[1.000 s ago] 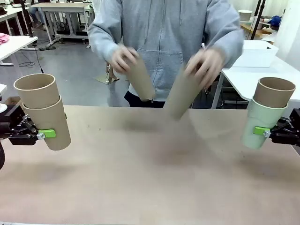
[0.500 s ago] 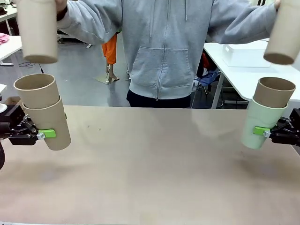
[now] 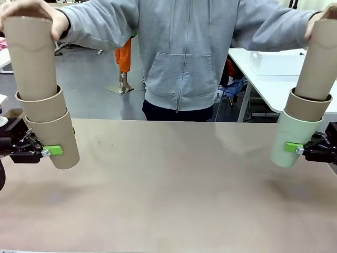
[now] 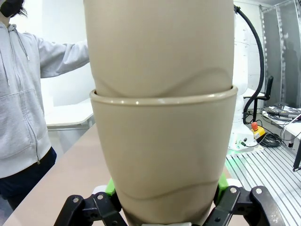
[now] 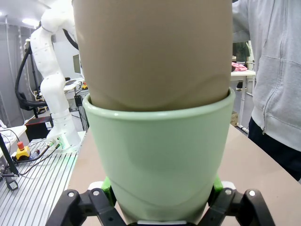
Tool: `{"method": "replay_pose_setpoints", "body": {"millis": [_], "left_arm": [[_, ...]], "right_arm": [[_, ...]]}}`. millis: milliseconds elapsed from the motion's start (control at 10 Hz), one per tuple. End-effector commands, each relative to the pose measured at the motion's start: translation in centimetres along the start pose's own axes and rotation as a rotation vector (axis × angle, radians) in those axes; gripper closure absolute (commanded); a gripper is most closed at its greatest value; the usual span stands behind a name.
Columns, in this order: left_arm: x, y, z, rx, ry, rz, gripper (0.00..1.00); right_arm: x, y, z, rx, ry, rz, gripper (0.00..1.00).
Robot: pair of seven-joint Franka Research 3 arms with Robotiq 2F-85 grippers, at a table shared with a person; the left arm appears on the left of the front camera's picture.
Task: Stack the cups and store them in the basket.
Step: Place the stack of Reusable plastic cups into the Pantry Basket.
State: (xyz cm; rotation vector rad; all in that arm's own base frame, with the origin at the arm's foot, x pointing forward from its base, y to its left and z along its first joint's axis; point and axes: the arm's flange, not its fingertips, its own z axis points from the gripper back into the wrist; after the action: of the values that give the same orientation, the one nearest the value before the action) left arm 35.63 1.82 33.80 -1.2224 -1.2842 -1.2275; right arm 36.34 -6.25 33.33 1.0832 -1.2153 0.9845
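Observation:
My left gripper is shut on a tan cup held above the table's left edge, with a second tan cup nested in it. The person's hand presses a third tan cup into that stack. At the right, my right gripper is shut on the pale green cup, which holds a tan cup; the person's other hand sets another tan cup into it. In the wrist views the stacks stand between the green pads. The white basket sits on the far right table.
The wooden table lies bare between the two arms. The person in a grey hoodie stands at the far edge with both arms spread wide. White tables stand behind at the right.
The person has lowered the two tan cups from above into the stacks that my grippers hold. Neither gripper has moved.

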Motion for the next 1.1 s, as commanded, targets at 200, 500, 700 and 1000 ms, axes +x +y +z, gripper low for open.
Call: {"method": "replay_pose_setpoints", "body": {"millis": [200,500,700,1000], "left_arm": [[0.27,-0.03,-0.11,-0.001,-0.004,-0.004,0.16],[0.27,-0.03,-0.11,-0.001,-0.004,-0.004,0.16],[0.27,-0.03,-0.11,-0.001,-0.004,-0.004,0.16],[0.27,-0.03,-0.11,-0.001,-0.004,-0.004,0.16]], "right_arm": [[0.29,0.0,-0.2,0.002,0.007,0.016,0.16],[0.29,0.0,-0.2,0.002,0.007,0.016,0.16],[0.29,0.0,-0.2,0.002,0.007,0.016,0.16],[0.29,0.0,-0.2,0.002,0.007,0.016,0.16]]}}
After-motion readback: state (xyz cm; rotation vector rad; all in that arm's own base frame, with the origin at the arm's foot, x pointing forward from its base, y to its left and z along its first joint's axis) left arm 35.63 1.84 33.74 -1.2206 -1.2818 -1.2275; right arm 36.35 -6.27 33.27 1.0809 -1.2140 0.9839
